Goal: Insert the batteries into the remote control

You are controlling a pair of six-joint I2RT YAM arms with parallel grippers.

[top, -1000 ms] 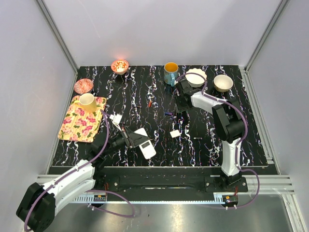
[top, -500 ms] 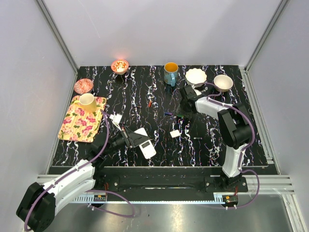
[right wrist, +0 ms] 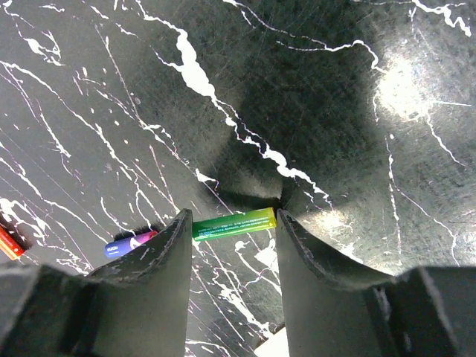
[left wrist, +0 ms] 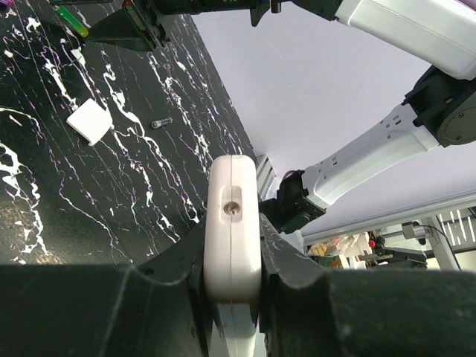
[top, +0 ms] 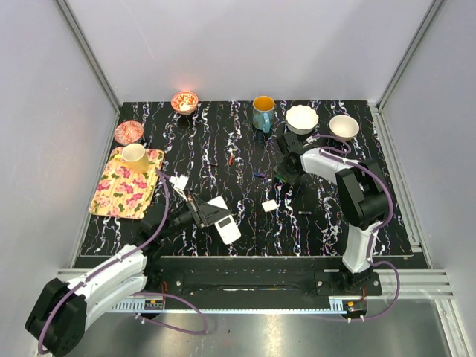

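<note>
Toward the right-centre of the black marbled table, the right gripper has come nearer than a second ago, when it hung back by the white bowl. Its jaws stand about half open, one finger at each end of the green battery, which lies flat on the table; whether the fingers touch it I cannot tell. The left gripper has not moved: it stays clamped across the sides of the one remote control, at the near left-centre of the table.

Four batteries show: the green battery, a blue battery just beside one finger of the right gripper, a reddish-orange battery farther off, and a dark battery near the single white cover piece. A dark speck farther back may be a fifth.
</note>
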